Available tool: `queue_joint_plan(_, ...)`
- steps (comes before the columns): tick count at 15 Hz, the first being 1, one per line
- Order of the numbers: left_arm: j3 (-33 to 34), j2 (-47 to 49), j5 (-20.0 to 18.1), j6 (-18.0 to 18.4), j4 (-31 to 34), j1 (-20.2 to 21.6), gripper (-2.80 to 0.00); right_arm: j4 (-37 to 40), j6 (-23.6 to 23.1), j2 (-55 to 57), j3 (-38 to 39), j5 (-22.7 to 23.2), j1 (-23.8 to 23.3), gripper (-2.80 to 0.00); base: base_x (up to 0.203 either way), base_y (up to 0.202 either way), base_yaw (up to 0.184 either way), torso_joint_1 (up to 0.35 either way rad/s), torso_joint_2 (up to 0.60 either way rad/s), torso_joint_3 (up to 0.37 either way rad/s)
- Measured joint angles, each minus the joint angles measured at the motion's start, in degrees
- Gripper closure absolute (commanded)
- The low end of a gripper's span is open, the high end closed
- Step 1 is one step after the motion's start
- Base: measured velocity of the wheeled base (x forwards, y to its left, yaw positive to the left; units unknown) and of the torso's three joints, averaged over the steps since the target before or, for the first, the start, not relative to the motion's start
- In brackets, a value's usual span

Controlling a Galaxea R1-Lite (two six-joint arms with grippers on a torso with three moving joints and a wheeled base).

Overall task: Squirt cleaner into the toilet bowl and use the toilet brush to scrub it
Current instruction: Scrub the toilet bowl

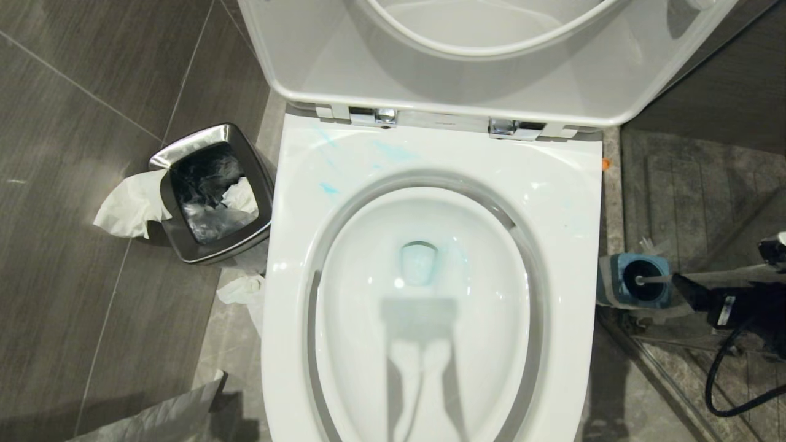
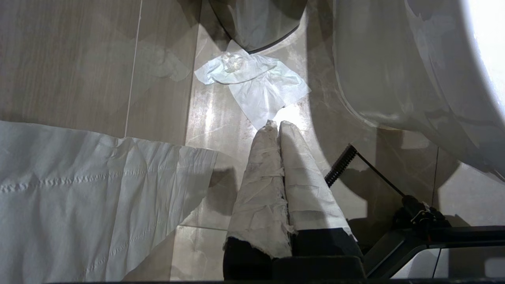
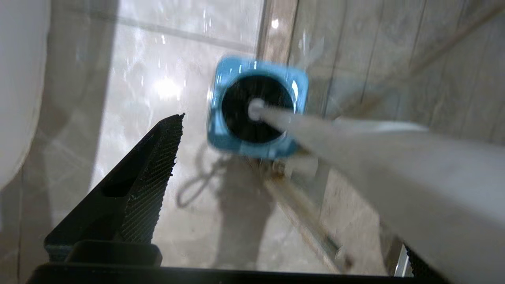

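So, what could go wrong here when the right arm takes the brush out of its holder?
1. The right gripper is open around the toilet brush handle; closing off-centre, it might let the handle slip.
2. The brush head sits deep in the blue holder, which could lift or tip with it.
3. A wet head may drip on the toilet bowl rim, already streaked with blue.

Black right gripper (image 3: pixel 276 157) with cross-hatched fingers (image 3: pixel 152 181); left fingers (image 2: pixel 268 177) white-wrapped; looping black cable (image 1: pixel 718 380).
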Motion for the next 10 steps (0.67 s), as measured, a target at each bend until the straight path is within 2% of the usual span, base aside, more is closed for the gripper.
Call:
queue_joint_plan(2, 0.0, 0.0, 0.0, 0.0, 0.0, 0.0, 0.00, -0.4, -0.1, 0.6, -0.7, 3.2, -1.4, -2.80, 0.000, 0.000, 0.000, 0.000, 0.00, 0.000)
queue_joint_plan(5, 0.0, 0.0, 0.0, 0.0, 0.0, 0.0, 0.00, -5.5, -0.1, 1.7, -0.6, 7.5, -3.0, -2.80, 0.000, 0.000, 0.000, 0.000, 0.00, 0.000)
queue_joint_plan(10, 0.0, 0.0, 0.0, 0.0, 0.0, 0.0, 0.00, -11.2, 0.1, 2.3, 1.2, 9.4, -3.3, -2.80, 0.000, 0.000, 0.000, 0.000, 0.00, 0.000)
